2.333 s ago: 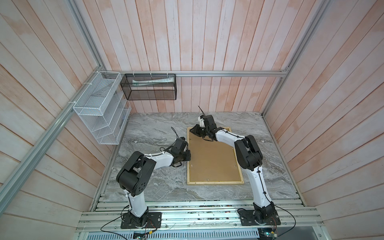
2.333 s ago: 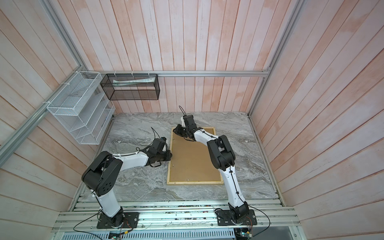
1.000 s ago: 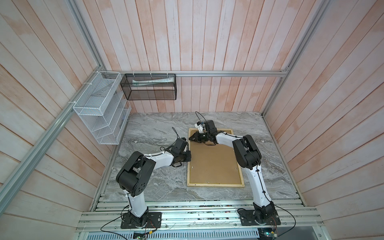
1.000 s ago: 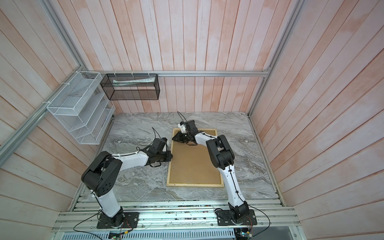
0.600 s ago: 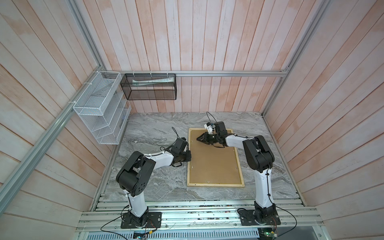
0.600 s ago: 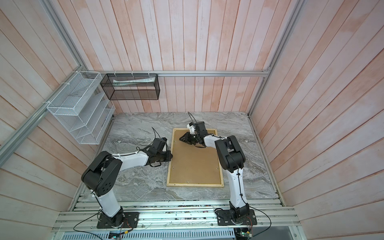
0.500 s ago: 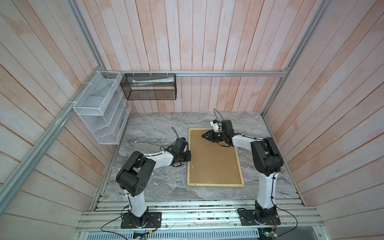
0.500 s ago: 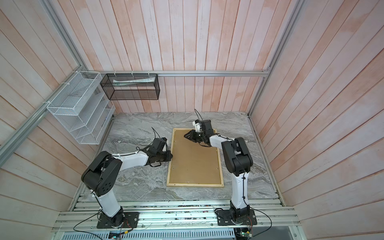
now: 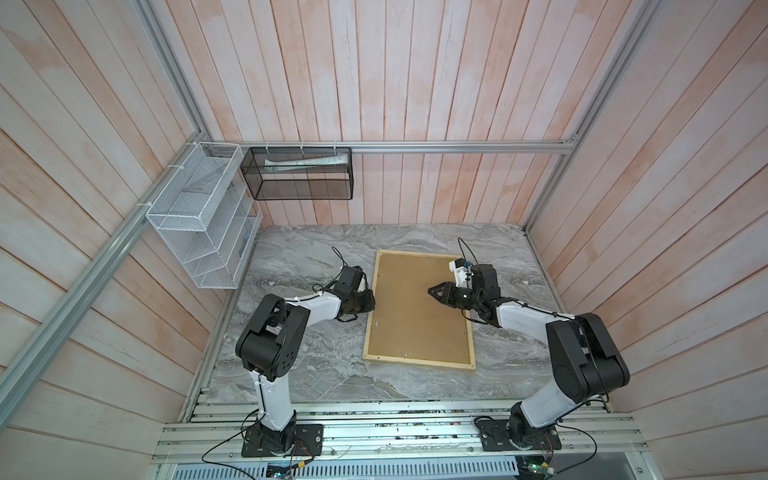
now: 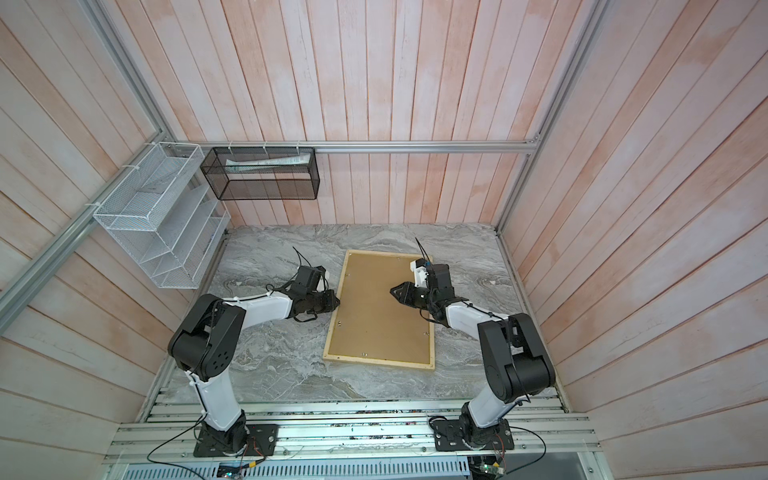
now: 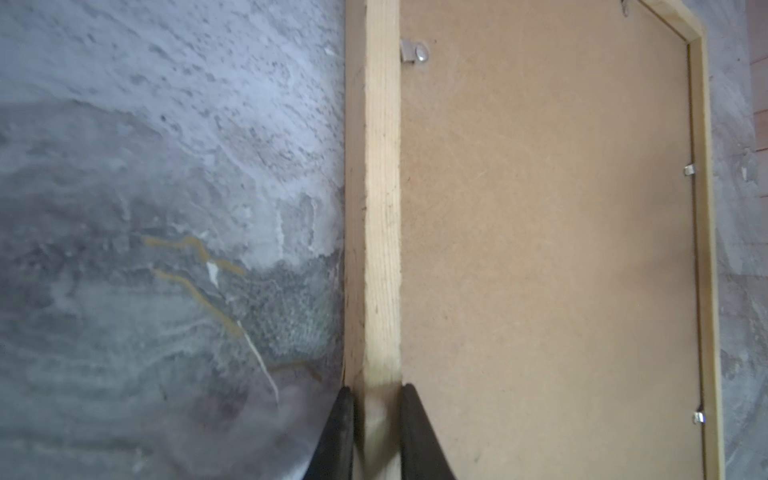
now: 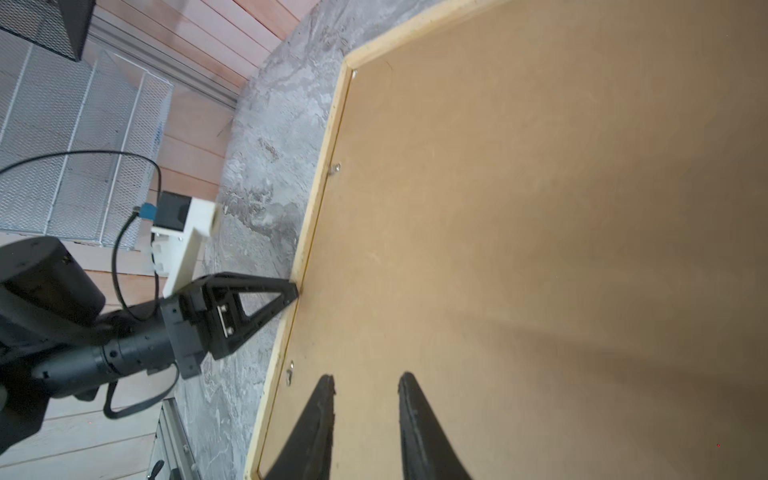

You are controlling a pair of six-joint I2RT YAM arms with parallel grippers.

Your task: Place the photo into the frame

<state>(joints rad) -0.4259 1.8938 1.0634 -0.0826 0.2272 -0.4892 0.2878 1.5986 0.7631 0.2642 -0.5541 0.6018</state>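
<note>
- Left hand (image 11: pixel 377 395) pinches the frame (image 11: pixel 380 208) rail.
- Right hand (image 12: pixel 366 380), slightly spread and empty, has left the far corner and is now above the backing panel (image 12: pixel 540 208).
- Probably heading for another clip (image 12: pixel 290 370).

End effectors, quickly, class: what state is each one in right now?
Left end effector: closed on the frame, gripping its wooden rail.
Right end effector: open, empty, above the backing panel.

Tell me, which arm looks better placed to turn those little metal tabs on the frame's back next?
Right, probably. The right gripper hangs open and empty over the brown backing panel, free to reach the metal tabs. The left gripper is clamped on the wooden frame, apparently steadying it.
</note>
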